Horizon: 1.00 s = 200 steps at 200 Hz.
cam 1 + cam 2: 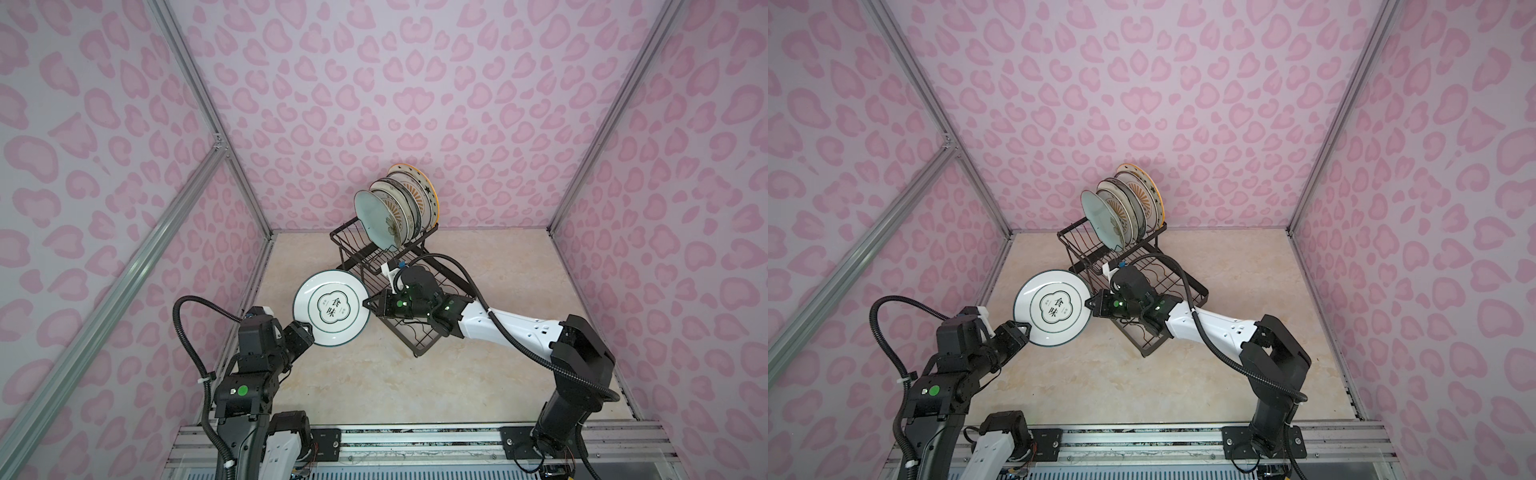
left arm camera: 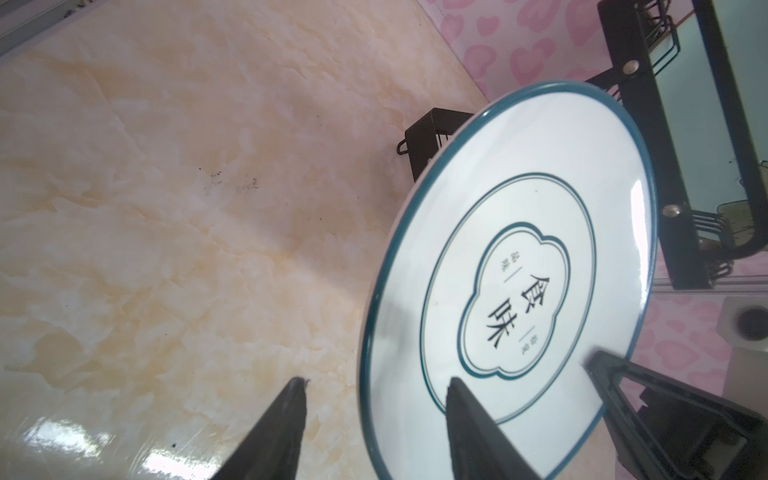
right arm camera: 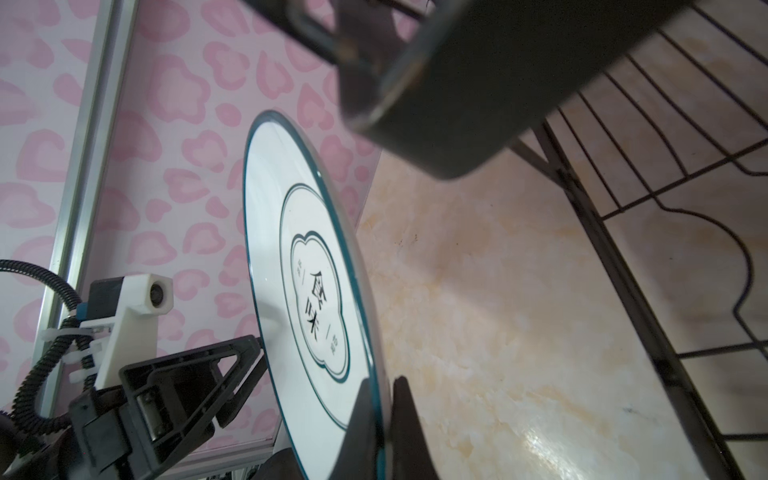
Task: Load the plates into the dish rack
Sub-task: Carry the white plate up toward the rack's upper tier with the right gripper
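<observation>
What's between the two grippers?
The white plate, in both top views: the right gripper pinches its rim, the open left gripper straddles the opposite edge.

Racked plates (image 1: 399, 208) overlap, count unclear; right arm (image 1: 511, 328) hides rack tray (image 1: 417, 353)

Bare desk (image 1: 374, 382) lies open before the rack (image 1: 417, 351) and to its right. The left end of its raised basket (image 1: 349, 245) is free; upright plates (image 1: 390, 212) fill the rest. The right arm (image 1: 507, 328) covers the lower tray (image 1: 409, 334), and a lettered plate (image 1: 332, 307) between the left claw (image 1: 309, 330) and right claw (image 1: 368, 302) blocks the rack's left side.
</observation>
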Tool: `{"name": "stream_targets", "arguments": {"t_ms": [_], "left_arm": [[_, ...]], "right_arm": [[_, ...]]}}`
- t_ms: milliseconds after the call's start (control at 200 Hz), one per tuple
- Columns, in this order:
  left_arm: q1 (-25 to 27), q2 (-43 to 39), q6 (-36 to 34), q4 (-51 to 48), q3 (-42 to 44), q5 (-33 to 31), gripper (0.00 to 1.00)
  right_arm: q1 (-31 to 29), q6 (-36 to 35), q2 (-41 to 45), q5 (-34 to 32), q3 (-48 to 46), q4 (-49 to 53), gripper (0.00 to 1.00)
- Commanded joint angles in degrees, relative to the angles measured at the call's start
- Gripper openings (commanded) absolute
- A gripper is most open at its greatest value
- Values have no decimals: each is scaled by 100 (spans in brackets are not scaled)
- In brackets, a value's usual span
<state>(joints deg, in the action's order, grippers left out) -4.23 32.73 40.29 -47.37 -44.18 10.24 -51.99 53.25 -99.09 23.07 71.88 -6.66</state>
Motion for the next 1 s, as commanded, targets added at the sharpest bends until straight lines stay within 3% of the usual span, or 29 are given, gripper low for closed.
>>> {"name": "stream_targets", "arguments": {"t_ms": [0,165,235,290,455,510,635,715,995], "left_arm": [[-14,-26,-109,432,24,282,55],[-17,-77,-138,584,24,474,47],[-15,-141,-127,664,16,554,37],[-14,-168,-127,709,-19,620,24],[-8,-134,-147,821,-29,815,4],[-8,-143,-119,886,-20,894,4],[-14,-178,-61,1028,-66,1110,4],[-15,-181,-31,1101,-120,1251,4],[-12,-281,202,1458,-115,1673,4]], "right_arm": [[-4,184,65,331,-110,-580,0],[-22,368,144,499,-243,-847,0],[-38,360,189,493,-270,-835,0],[-35,356,213,504,-271,-846,0],[-55,408,223,557,-241,-940,0],[-53,471,236,571,-277,-1077,0],[-66,625,270,575,-377,-1400,24],[-113,721,275,572,-433,-1592,31],[-190,1083,131,674,-484,-2196,34]]}}
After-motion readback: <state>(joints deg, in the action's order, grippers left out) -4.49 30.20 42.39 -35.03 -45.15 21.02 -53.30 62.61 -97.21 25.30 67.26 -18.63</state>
